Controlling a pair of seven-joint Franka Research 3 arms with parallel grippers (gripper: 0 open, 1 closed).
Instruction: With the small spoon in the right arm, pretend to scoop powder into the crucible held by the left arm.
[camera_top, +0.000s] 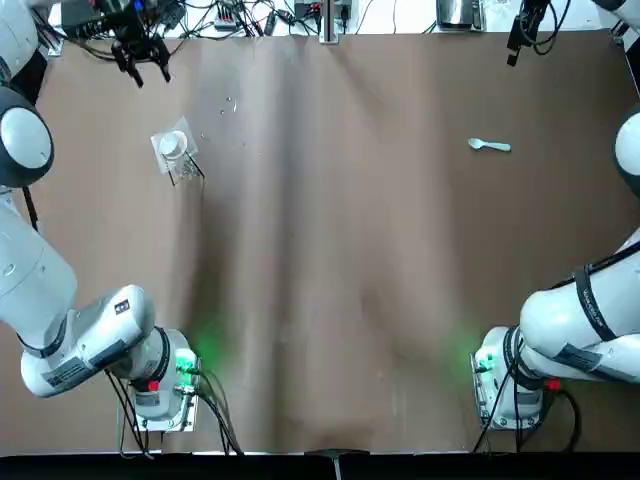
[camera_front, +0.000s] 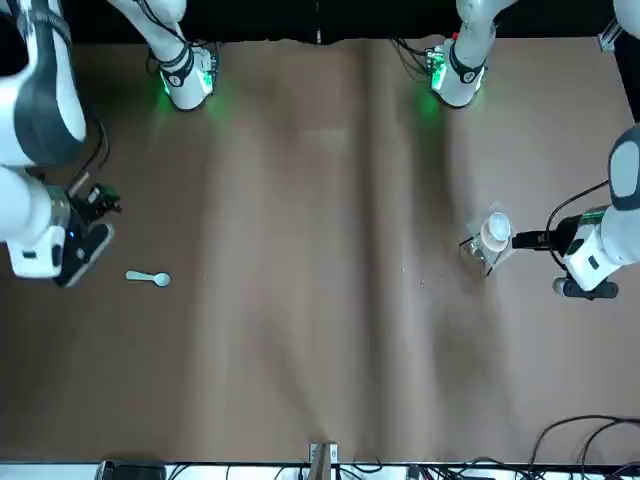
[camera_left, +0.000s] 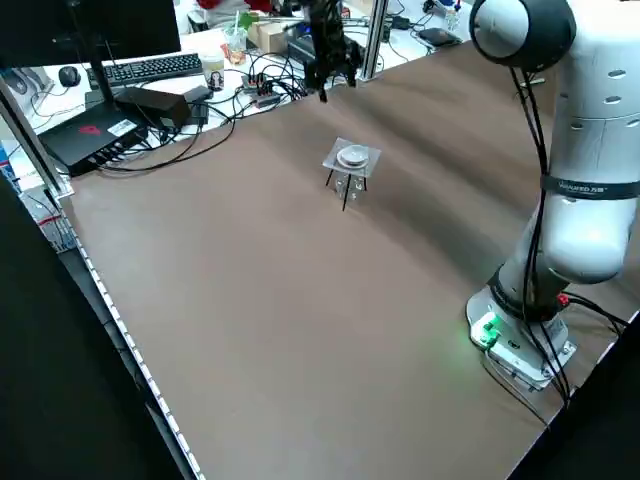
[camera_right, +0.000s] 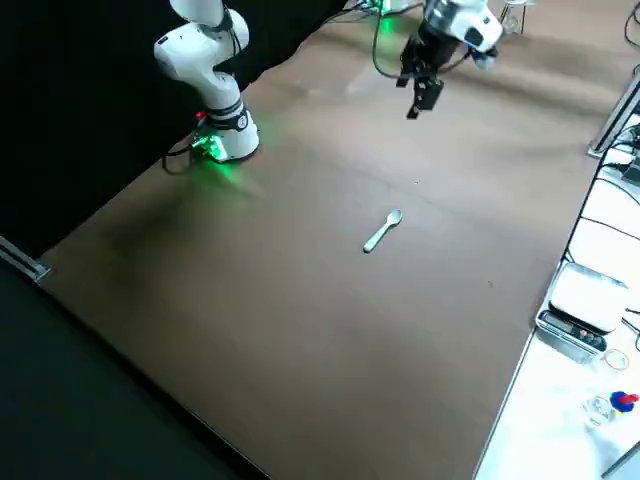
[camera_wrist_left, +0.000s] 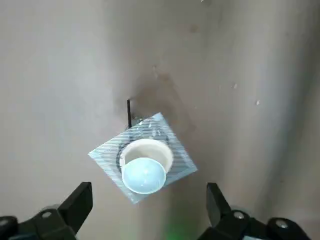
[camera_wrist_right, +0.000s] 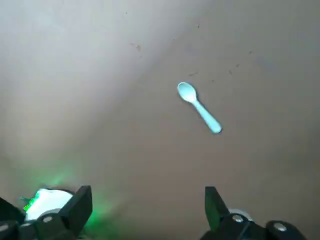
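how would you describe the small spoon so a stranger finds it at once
On the wide brown table, look at the robot's right half, toward the far edge. The spoon lies flat there alone, small and pale blue, unlike the white crucible raised on a stand on the left half.

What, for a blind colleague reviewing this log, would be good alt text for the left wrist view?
A small white crucible sits in a square mesh stand, one thin black leg showing, on the brown table. The left gripper hovers above it, fingers open wide to either side.
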